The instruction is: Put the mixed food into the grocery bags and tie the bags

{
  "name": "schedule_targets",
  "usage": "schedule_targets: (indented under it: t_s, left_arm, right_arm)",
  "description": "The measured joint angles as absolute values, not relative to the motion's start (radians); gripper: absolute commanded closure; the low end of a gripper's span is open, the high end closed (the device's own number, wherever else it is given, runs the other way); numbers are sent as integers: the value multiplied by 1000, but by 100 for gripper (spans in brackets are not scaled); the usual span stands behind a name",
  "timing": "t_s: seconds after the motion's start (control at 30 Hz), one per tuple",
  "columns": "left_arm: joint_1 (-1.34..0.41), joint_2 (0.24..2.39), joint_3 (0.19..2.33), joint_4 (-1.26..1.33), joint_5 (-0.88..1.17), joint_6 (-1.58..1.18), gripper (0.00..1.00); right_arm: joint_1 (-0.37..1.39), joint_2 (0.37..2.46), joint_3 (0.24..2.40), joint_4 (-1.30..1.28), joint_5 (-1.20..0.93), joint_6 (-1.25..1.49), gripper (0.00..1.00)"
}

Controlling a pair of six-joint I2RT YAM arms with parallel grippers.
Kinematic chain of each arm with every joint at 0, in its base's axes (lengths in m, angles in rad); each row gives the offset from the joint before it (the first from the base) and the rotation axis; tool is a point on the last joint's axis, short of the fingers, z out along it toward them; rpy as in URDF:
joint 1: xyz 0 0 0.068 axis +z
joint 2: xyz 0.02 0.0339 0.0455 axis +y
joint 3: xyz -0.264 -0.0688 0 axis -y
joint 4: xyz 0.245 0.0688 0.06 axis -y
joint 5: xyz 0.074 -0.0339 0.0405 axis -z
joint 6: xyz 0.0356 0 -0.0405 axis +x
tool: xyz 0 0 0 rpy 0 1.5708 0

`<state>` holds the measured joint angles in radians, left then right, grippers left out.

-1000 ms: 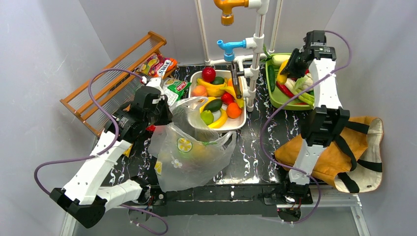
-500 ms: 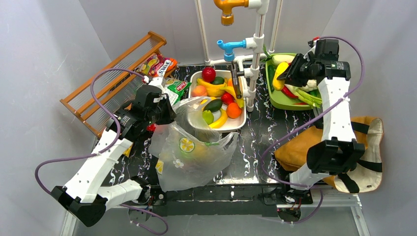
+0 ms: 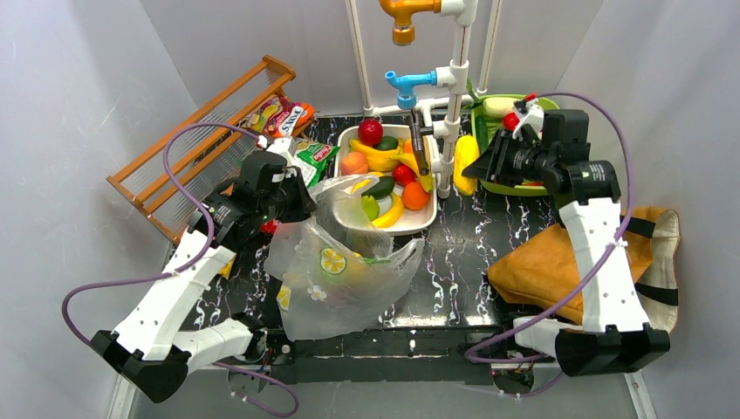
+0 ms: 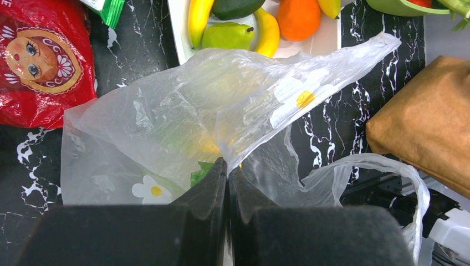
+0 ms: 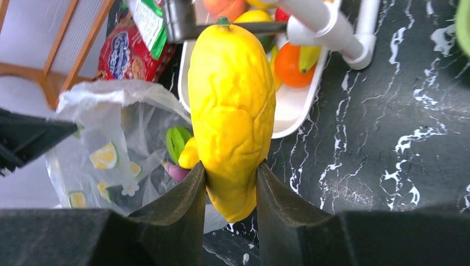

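The right gripper point(image 5: 230, 172) clamps the yellow toy vegetable point(image 5: 231, 105), whose long axis runs across the fingers; the clear plastic bag point(image 5: 111, 127) lies to its left (its rim is pinched tight by the left gripper point(image 4: 227, 172)); the right arm is probably the one to reach across.

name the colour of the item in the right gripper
The item is yellow with a green stem tip; clearest in right wrist view.

The scene is lit brightly and evenly from above; only soft, faint shadows are cast. White glare is seen on the folds of the clear plastic bag point(image 3: 340, 271), on the red packet point(image 4: 39, 61) left of it and on the black tabletop point(image 3: 454, 253) right of it. The white pipe point(image 5: 327, 22) beyond the bag is rendered slightly blurred.
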<state>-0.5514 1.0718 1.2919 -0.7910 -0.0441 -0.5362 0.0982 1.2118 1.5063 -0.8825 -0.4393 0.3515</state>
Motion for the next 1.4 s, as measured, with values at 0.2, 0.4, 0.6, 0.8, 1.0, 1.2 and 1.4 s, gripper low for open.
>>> schedule_targets:
  t_s: [0.2, 0.4, 0.6, 0.8, 1.0, 1.2, 1.4]
  left_arm:
    - [-551, 1071, 1292, -789, -27, -536, 100]
    - [-551, 1070, 1291, -788, -13, -536, 100]
    - [-551, 1069, 1283, -780, 4, -537, 100]
    - [-551, 1067, 1282, -768, 17, -543, 100]
    - [-551, 1049, 1263, -763, 18, -551, 100]
    - [-551, 1036, 1250, -763, 18, -558, 100]
    - [-551, 1030, 1250, -764, 9, -564, 100]
  right_arm:
    - [151, 1104, 1383, -837, -476, 326, 83]
    - [216, 1031, 1331, -780, -540, 292, 83]
    - [373, 1047, 1317, -744, -564, 268, 83]
    - [521, 1136, 1319, -699, -568, 251, 83]
    - [638, 1302, 1351, -677, -564, 220, 83]
    - [742, 1419, 1386, -668, -595, 195, 81]
    - [830, 1493, 1387, -671, -665, 155, 63]
